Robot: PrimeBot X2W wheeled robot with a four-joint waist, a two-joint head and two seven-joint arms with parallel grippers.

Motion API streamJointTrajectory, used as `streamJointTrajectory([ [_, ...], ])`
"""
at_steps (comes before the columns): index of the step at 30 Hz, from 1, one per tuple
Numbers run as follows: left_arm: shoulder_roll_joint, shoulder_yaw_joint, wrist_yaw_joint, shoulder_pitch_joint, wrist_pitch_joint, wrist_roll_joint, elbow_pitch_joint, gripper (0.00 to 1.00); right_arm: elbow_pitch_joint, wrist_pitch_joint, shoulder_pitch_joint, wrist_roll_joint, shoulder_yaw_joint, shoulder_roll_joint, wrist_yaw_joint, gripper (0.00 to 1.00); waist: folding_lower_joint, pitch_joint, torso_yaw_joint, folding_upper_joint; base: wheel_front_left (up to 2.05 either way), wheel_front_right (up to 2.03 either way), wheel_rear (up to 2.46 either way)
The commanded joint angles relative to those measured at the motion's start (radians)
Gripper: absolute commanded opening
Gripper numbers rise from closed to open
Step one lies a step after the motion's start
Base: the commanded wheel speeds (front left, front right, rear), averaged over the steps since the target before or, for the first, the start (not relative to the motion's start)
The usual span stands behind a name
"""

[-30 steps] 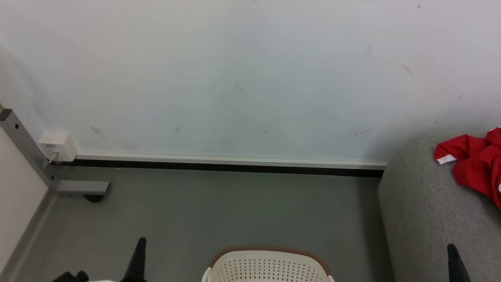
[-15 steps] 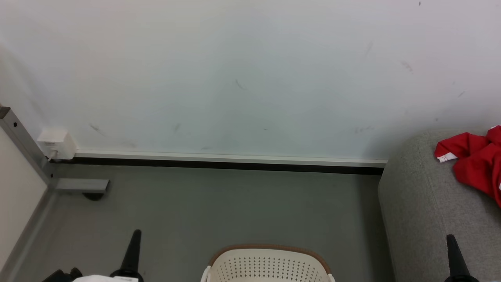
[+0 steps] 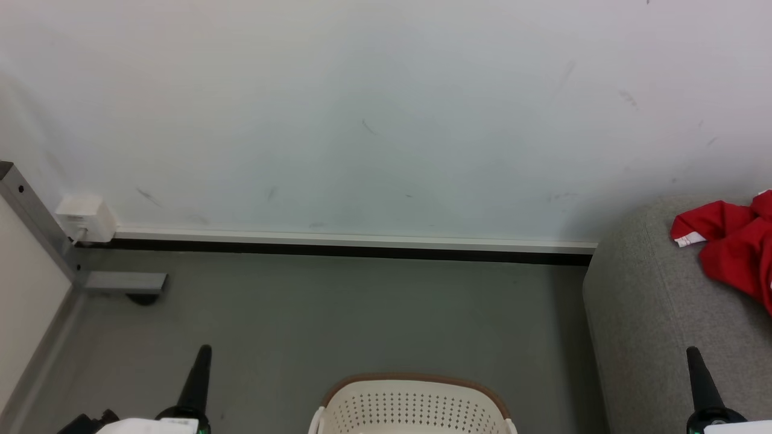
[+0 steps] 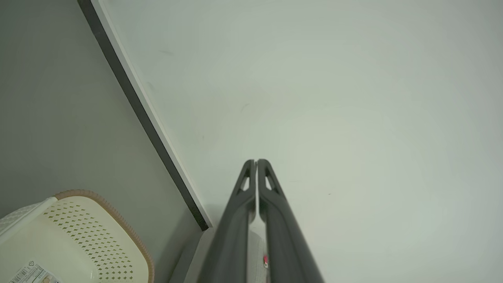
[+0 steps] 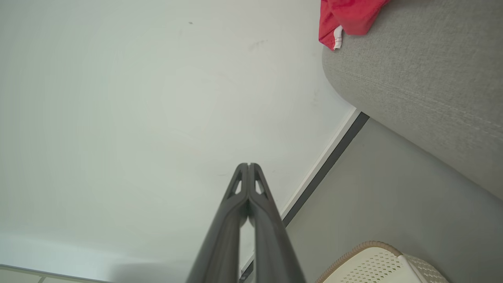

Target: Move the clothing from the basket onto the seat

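The red clothing (image 3: 736,247) with white trim lies on the grey seat (image 3: 651,313) at the right edge of the head view; the right wrist view has the clothing (image 5: 346,15) at its top, on the seat (image 5: 424,78). The cream basket (image 3: 413,407) with a brown rim stands on the floor at bottom centre, its far wall in sight. A corner of the basket (image 4: 78,239) shows in the left wrist view, and its rim (image 5: 373,263) in the right wrist view. My left gripper (image 3: 205,349) is shut and empty, left of the basket. My right gripper (image 3: 692,351) is shut and empty, over the seat's front.
A white wall with a dark skirting strip (image 3: 338,253) runs behind the grey floor (image 3: 338,319). At the left stand a grey metal frame leg (image 3: 30,211), its foot (image 3: 123,282) and a white socket box (image 3: 84,218).
Both gripper tips reach higher in the head view, and more of each wrist shows. The wall, basket and seat have shifted slightly, so the camera has moved a little.
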Motion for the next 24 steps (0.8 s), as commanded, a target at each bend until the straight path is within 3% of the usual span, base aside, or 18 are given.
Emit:
streamJointTrajectory([
  [1, 0.003, 0.008, -0.009, -0.021, 0.006, -0.024, -0.011, 0.0, -0.001, 0.005, -0.02, 0.023, -0.005, -0.013, -0.001, 0.0, -0.0001, 0.001, 0.0, 0.0, 0.0, 0.0, 0.0],
  [24, 0.0, 0.044, -0.015, -0.038, 0.054, -0.187, -0.023, 0.0, 0.005, 0.053, -0.062, 0.207, -0.008, -0.013, -0.002, 0.0, -0.0001, 0.015, -0.002, 0.0, 0.0, 0.0, 0.0],
])
